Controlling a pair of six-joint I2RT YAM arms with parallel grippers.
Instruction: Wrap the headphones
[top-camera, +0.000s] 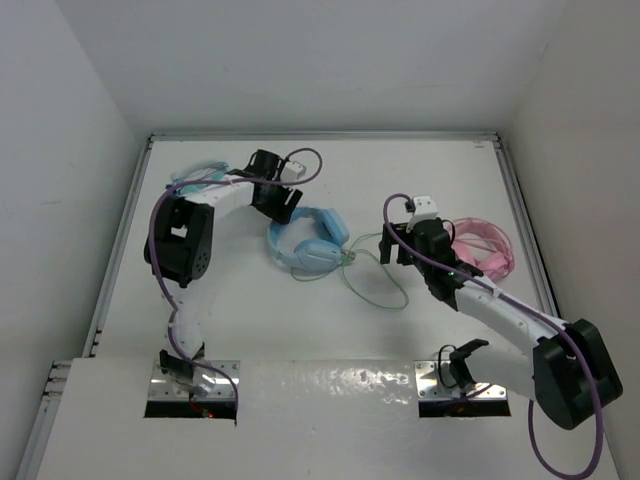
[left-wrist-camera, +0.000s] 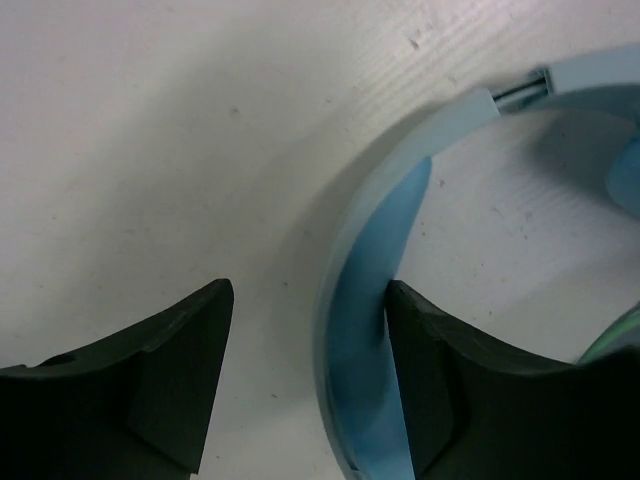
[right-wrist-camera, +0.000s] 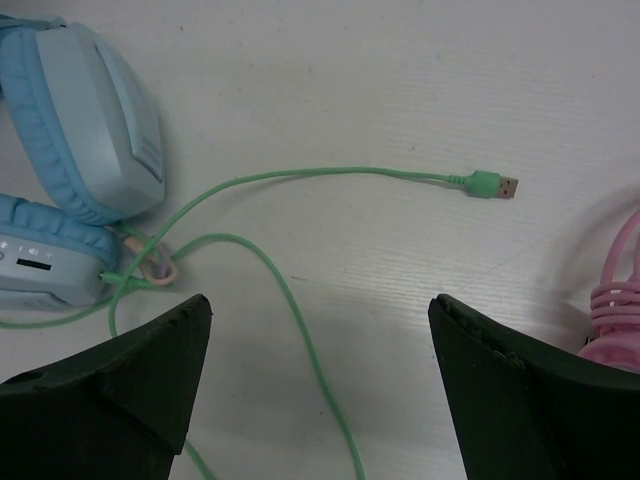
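Top view: headphones (top-camera: 310, 245) lie on the table (top-camera: 420, 170) just left of frame centre. Cable (top-camera: 375, 285) sprawls in loose loops to their right, with nothing wound. Left gripper (top-camera: 280, 200) sits at the headband side, just above-left of them. Right gripper (top-camera: 397, 247) is right of centre, over the cable run. Pink headphones (top-camera: 485, 248) further right and teal headphones (top-camera: 195, 178) at upper left aren't ours.

Left wrist: fingers (left-wrist-camera: 170, 385) are apart. Headband (left-wrist-camera: 360, 330) passes between them, tight against the right-of-frame finger, with a clear gap on the other side. It doesn't look clamped.

Right wrist: fingers (right-wrist-camera: 130, 385) are wide apart and hold nothing. Cups (right-wrist-camera: 90, 120) are at upper left, and the cable leaves them in open curves. One strand runs down between the fingers. Plug (right-wrist-camera: 487, 185) lies free at upper right.

Status, my read: the wrap hasn't started. There are zero turns on the headphones and the full cable length is loose. Left to do: pin the headband, pick up the cable, wind it round, tuck the plug.
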